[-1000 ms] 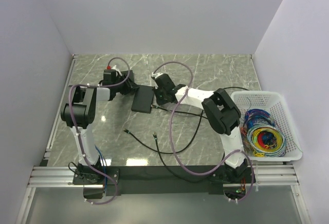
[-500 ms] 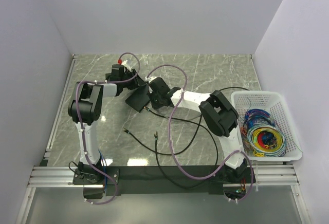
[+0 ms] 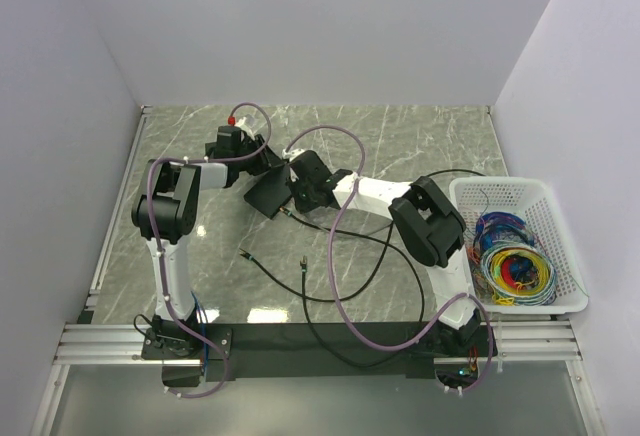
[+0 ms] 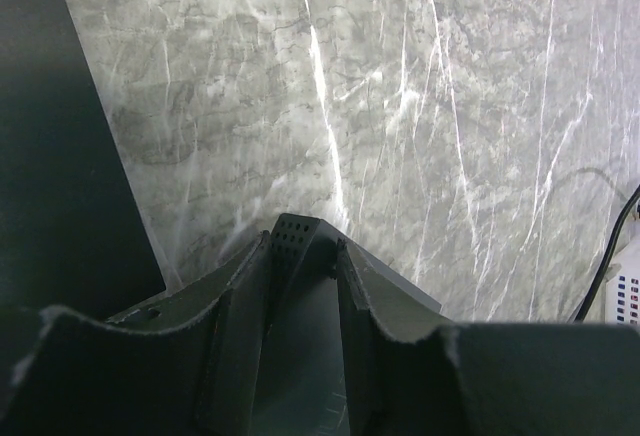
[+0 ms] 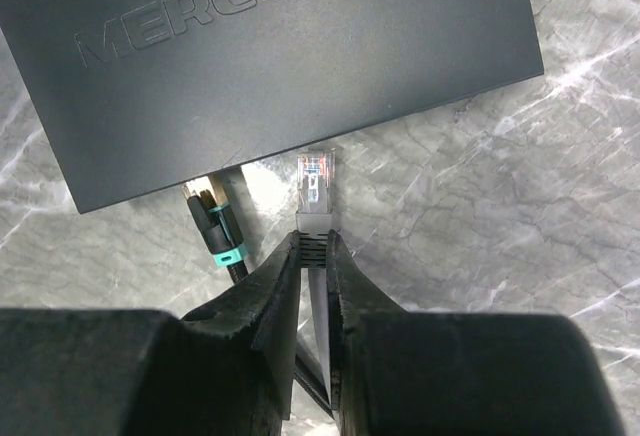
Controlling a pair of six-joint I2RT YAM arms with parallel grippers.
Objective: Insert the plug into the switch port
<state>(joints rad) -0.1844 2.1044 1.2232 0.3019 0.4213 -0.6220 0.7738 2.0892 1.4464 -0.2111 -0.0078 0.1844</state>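
Poking from right tool [image 5: 313, 248]: plug [image 5: 316, 181] near switch [image 5: 270, 66]

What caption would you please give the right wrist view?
Right gripper holds the plug, tip near the switch edge, beside a teal-banded connector.

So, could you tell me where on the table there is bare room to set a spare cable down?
The table is bare along the back wall, widest in the far right corner behind the basket. The middle is crowded: the left gripper holds the switch, the right gripper the plug, and black cables trail toward the near edge.
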